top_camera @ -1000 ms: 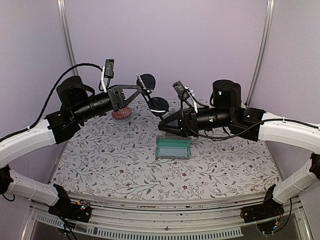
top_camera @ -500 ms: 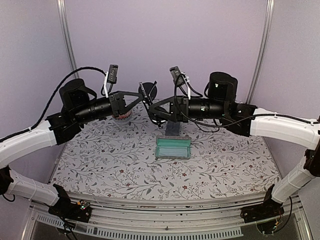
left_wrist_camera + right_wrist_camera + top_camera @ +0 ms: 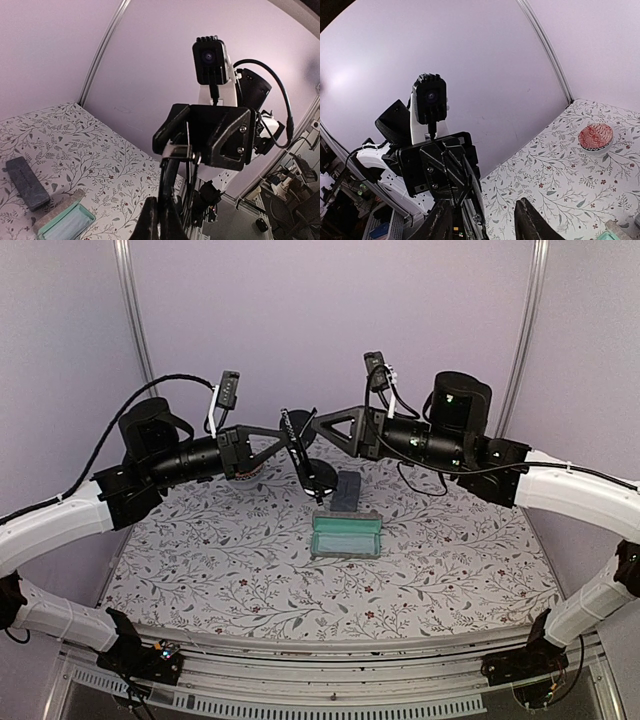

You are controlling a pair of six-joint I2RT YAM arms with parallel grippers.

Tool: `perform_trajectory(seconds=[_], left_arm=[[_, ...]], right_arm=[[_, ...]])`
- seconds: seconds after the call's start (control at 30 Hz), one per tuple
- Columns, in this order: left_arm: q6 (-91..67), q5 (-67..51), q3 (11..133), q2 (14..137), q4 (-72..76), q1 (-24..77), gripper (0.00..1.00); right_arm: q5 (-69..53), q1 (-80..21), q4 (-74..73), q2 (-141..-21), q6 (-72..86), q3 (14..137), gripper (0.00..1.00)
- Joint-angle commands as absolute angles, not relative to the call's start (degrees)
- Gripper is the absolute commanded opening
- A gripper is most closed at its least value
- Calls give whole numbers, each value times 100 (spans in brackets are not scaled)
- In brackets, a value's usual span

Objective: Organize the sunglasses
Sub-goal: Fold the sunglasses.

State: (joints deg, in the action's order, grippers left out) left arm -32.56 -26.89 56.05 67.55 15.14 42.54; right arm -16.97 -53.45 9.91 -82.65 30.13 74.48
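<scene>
The light, fragile sunglasses [image 3: 322,478] hung in the air at 11 o'clock from the case [image 3: 346,537], clamped by the left gripper [image 3: 284,431], the right gripper [image 3: 319,424] beside them with jaws apart, and were likely best gripped gently near the hinge, not the lenses.

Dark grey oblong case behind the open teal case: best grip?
Likely mid-length, across its narrow width, coming straight down. The dark grey oblong case lies flat with both long sides free; its near end crowds the open teal case.

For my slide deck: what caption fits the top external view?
Left gripper holds the sunglasses in mid-air near an open teal case, the open right gripper close beside them.
</scene>
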Motion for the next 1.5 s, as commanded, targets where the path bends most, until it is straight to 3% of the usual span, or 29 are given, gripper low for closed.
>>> perform_trajectory(seconds=[0.0, 0.27, 0.37, 0.53, 0.67, 0.97, 1.17, 1.3, 1.4, 1.47], left_arm=[[-3196, -2888, 5503, 6702, 1603, 4269, 0], [-3246, -2967, 5493, 6693, 1630, 4270, 0], [-3291, -2971, 5493, 6672, 1630, 4266, 1], [-3431, -3008, 5389, 6630, 1654, 4270, 23], [-3637, -3287, 5157, 6656, 1903, 4271, 26], [-3742, -3387, 5148, 6773, 2017, 4280, 24], [-3944, -3572, 5296, 6992, 2225, 4274, 15], [-3909, -3668, 5274, 7048, 2276, 4277, 3], [-3712, -3546, 5293, 7023, 2060, 4274, 0], [-3497, -3444, 5352, 7022, 1845, 4269, 0]], right_arm=[[-1561, -5318, 735, -8413, 2886, 7696, 40], [-1845, -5318, 811, -8518, 2842, 7769, 7], [-1796, -5320, 816, -8534, 2861, 7778, 3], [-1532, -5323, 873, -8510, 2929, 7771, 2], [-1516, -5322, 964, -8520, 2979, 7770, 2], [-1802, -5319, 1093, -8561, 2981, 7753, 2], [-2159, -5319, 1235, -8587, 2944, 7677, 2], [-2050, -5319, 1241, -8542, 2958, 7601, 3], [-1793, -5304, 1138, -8431, 2970, 7465, 17], [-1539, -5291, 977, -8309, 2986, 7337, 33]])
